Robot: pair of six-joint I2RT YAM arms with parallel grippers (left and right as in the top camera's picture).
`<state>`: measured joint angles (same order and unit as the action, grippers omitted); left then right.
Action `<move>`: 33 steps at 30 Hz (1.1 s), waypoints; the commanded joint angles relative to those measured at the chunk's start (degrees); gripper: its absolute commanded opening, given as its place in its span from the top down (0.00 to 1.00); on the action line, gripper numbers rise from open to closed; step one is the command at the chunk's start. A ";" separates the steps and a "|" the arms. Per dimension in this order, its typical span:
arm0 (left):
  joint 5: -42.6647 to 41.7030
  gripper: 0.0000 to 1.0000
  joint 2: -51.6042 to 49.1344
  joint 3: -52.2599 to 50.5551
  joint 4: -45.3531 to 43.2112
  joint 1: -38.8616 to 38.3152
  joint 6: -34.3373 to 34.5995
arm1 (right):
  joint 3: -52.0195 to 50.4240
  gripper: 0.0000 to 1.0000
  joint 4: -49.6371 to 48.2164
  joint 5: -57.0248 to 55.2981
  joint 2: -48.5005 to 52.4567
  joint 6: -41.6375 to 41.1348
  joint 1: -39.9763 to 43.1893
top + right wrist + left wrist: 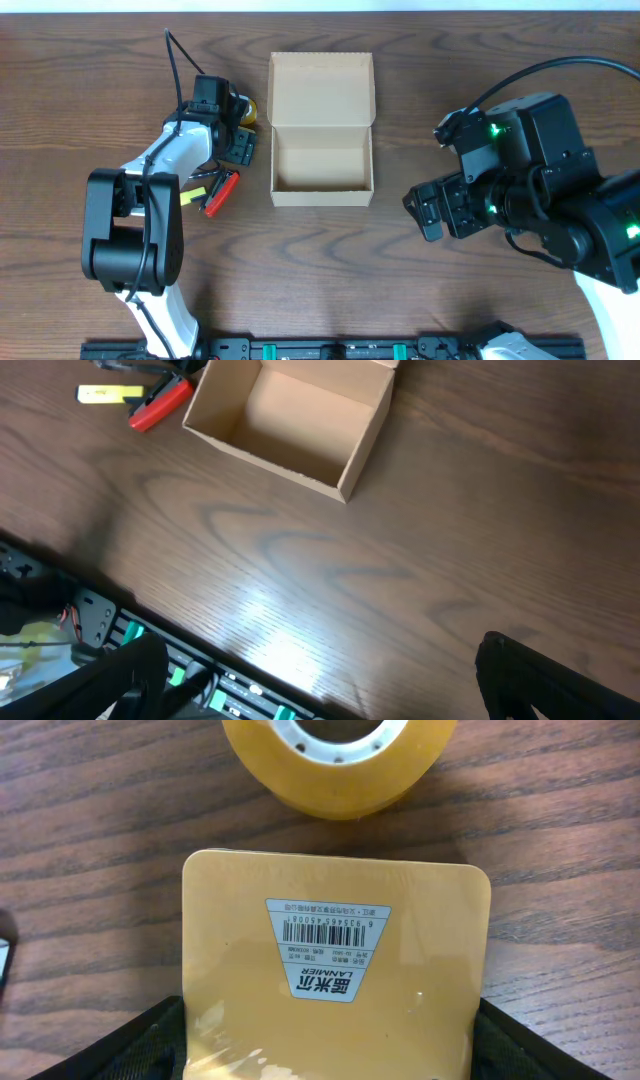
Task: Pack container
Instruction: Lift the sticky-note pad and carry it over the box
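While the box (321, 129) sits open at the middle of the table, with its lid flap laid back toward 12 o'clock, you have nothing packed yet. Its floor shows bare cardboard from above and from the right wrist, so I judge the whole job still lies ahead of you. Your left claw (328, 1035) is down at about 10 o'clock from the box, set astride a yellow pad (335, 970) with a barcode label. One finger (150, 1045) stands at each side edge of the pad. They sit wide and right up against it, and they already pinch it. Just past the pad, at 12 o'clock in the left wrist view, lies a roll of yellow tape (340, 765), near the pad but not touching it. At about 8 o'clock from the box, a red item (222, 192) and a yellow one (195, 198) lie side by side on the table (320, 270), too small to name with certainty. Your right claw (335, 690) hangs at 4 o'clock from the box, spread wide with nothing between its fingers and well apart from everything loose. By my reckoning, the pad, the tape and the two small items all wait on the 9 o'clock side, so every carry will run from there toward the open top.
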<state>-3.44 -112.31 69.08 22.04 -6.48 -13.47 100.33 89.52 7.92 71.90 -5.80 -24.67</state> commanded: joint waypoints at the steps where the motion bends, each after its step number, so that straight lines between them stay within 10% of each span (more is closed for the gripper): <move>1: 1.62 0.27 -0.13 3.63 1.88 0.09 0.22 | 0.09 0.01 0.09 -0.17 0.07 0.74 0.31; 15: 6.67 0.53 3.98 25.86 22.97 0.11 -0.04 | 0.09 0.01 0.11 -0.20 0.07 0.74 0.31; 33: -1.97 0.56 17.35 32.57 39.58 -12.26 11.19 | 0.09 0.01 0.11 -0.17 0.07 0.74 0.31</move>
<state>-4.54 -93.03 101.56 61.10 -16.99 -5.82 100.33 89.52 7.92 71.90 -5.80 -24.67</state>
